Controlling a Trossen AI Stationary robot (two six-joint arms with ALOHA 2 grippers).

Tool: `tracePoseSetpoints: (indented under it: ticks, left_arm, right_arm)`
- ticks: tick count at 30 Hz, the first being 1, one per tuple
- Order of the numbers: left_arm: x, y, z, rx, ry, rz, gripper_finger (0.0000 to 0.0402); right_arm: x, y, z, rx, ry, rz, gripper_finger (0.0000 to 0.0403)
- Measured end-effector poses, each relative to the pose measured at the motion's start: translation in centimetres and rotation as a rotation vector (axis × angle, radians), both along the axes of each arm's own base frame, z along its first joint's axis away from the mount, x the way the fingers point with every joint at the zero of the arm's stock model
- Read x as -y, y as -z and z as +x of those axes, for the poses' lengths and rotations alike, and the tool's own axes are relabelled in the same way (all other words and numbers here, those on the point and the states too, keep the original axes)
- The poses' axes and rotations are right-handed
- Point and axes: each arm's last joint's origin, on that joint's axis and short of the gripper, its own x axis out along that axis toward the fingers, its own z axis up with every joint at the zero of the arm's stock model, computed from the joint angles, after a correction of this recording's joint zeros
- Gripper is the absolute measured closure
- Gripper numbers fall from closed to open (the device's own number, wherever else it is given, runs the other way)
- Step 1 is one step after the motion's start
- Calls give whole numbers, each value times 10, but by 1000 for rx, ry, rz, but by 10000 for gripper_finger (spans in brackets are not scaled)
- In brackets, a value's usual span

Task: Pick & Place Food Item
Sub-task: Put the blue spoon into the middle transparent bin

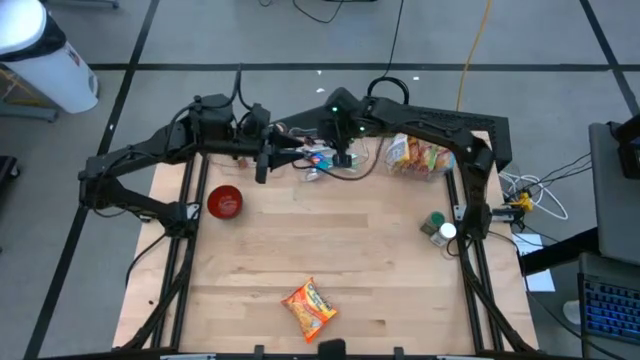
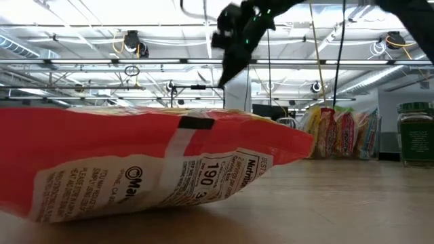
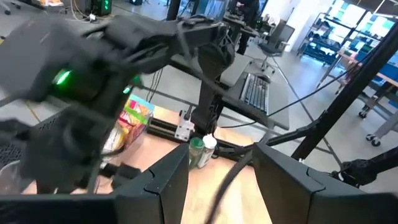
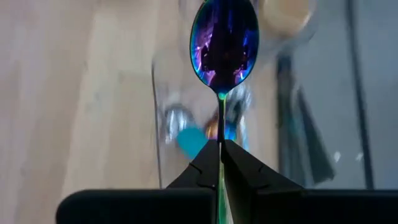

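The food item, an orange noodle packet (image 1: 308,307), lies flat near the table's near edge; it fills the low view's foreground (image 2: 135,169). No gripper is near it. Both grippers hover over the far middle of the table. My right gripper (image 4: 221,144) (image 1: 340,158) is shut on an iridescent spoon (image 4: 224,43), above a clear bin (image 4: 199,124) that holds blue and silver things. My left gripper (image 3: 221,155) (image 1: 285,158) points toward the right arm, fingers apart; between them table, jars and a dark cable show. My right gripper pinches the spoon's thin handle (image 4: 221,118) between its two fingertips. The spoon runs on past the fingertips, in line with the fingers, bowl end (image 4: 224,37) foremost. The fingers slant downward. The spoon is lifted clear of the bin and the table.
A red bowl (image 1: 225,202) stands at the left. Colourful snack bags (image 1: 420,155) sit at the far right, and jars (image 1: 438,228) stand by the right edge. Bare wood lies between the bowl, the jars and the packet.
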Motion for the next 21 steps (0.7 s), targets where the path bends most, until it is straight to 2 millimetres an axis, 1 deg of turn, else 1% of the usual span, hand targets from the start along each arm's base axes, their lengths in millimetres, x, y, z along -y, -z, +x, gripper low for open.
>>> tracePoseSetpoints:
  ticks: [5,9,12,18,21]
  left_arm:
    - [-1,1,2,-2,-2,-15,220]
    - [0,1,2,-2,0,-16,220]
    - [0,1,2,-2,0,-16,220]
    - [-1,1,2,-3,-1,-16,220]
    - [-1,1,2,-5,-1,-17,220]
  right_arm:
    - [19,42,14,-100,1,23,403]
    - [28,76,24,-171,4,59,403]
    - [32,97,29,-213,9,79,403]
    - [38,129,33,-312,8,63,403]
    - [42,137,32,-335,18,79,403]
